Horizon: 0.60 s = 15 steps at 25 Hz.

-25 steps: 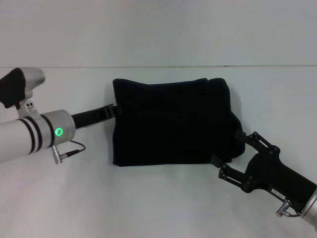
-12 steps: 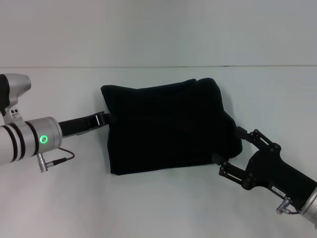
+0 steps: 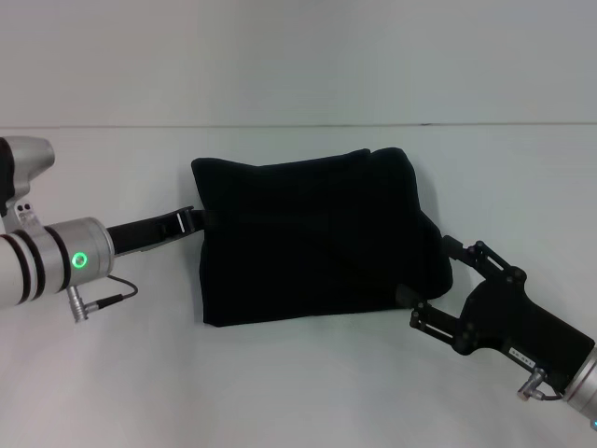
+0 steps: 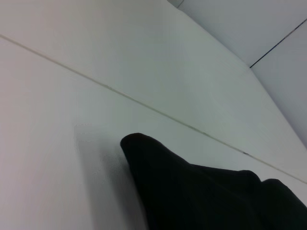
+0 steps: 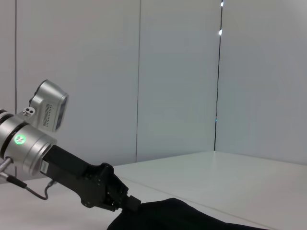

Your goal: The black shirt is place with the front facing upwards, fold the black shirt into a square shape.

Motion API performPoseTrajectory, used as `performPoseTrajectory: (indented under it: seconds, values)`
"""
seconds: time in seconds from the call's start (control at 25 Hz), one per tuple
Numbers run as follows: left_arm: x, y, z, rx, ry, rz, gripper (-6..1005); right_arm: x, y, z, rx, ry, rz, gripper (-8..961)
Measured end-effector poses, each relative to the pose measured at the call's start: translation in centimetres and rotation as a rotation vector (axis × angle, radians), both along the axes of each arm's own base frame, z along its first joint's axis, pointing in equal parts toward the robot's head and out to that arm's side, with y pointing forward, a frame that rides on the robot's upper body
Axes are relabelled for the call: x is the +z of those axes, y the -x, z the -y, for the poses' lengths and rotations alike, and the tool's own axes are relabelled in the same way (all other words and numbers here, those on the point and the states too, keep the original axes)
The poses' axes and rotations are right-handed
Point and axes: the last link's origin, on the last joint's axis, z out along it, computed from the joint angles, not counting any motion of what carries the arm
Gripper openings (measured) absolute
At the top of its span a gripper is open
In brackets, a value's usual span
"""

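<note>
Two grippers flank a folded black shirt [image 3: 317,238] on a white table [image 3: 298,383].

Both arms work the bundle from opposite sides, a placing that looks meant to square its edges; the left gripper [image 3: 191,222] reaches in level with the tabletop and meets the shirt's left edge, its tip against or in the cloth, and it is clenched on the fabric; the right gripper [image 3: 438,275] sits at the lower right corner with its linkage spread wide and the fingers apart around the fabric's edge, nothing visibly pinched; the shirt lies mid-table as a roughly rectangular stack, no lettering showing; the surface is plain matte white, with one thin seam running across its far side; behind stand pale panelled walls with dark vertical joints.
</note>
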Motion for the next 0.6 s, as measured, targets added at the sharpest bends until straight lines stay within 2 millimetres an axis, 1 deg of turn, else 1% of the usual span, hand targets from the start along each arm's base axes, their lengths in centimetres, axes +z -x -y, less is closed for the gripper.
performPoseTrajectory:
  seconds: [0.28, 0.4, 0.52, 0.6]
  values:
    - [0.8, 0.1, 1.1, -0.055, -0.02, 0.016, 81, 0.0, 0.0, 0.0, -0.001, 0.0, 0.0, 903]
    - [1.4, 0.2, 1.7, -0.107, -0.029, 0.009, 214, 0.1, -0.1, 0.0, -0.001, -0.003, 0.002, 903]
    - [2.2, 0.1, 2.6, -0.213, -0.041, -0.014, 343, 0.3, -0.2, 0.0, -0.006, -0.011, -0.001, 903]
    - [2.7, 0.0, 3.6, -0.309, -0.061, -0.038, 422, 0.4, -0.3, 0.0, -0.007, -0.017, -0.003, 903]
